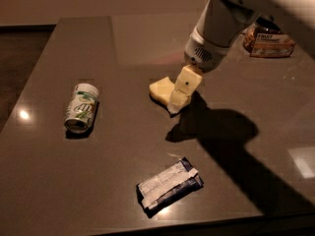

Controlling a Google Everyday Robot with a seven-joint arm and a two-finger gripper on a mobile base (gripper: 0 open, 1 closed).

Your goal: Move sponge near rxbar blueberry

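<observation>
Leaning in from the far right corner of the dark surface (59,191), the robot's white arm (221,23) slopes down toward the middle. Its cream-coloured gripper (183,90) hangs at the tip, tilted, with its lower end still above the surface.

The pale yellow sponge (160,89) lies flat near the middle of the surface, a little toward the far edge. The gripper is at the sponge's right-hand end and covers that end from where I stand, so only the left part of the foam shows. Whether the two are touching, and whether the gripper is clamped on the foam or slack, I cannot tell.

The rxbar blueberry (170,186) lies flat close to the near edge, about midway along it. It is turned at a slant, with its white label panel facing up and the navy wrapper showing at the ends. It is well apart from the sponge, on the near side of it.

A white-and-green drink can (81,107) lies on its side toward the left edge, well apart from both. A printed snack packet (268,41) stands by the far right corner, partly behind the arm. The arm's dark shadow (221,132) spreads across the surface to the right of the sponge.
</observation>
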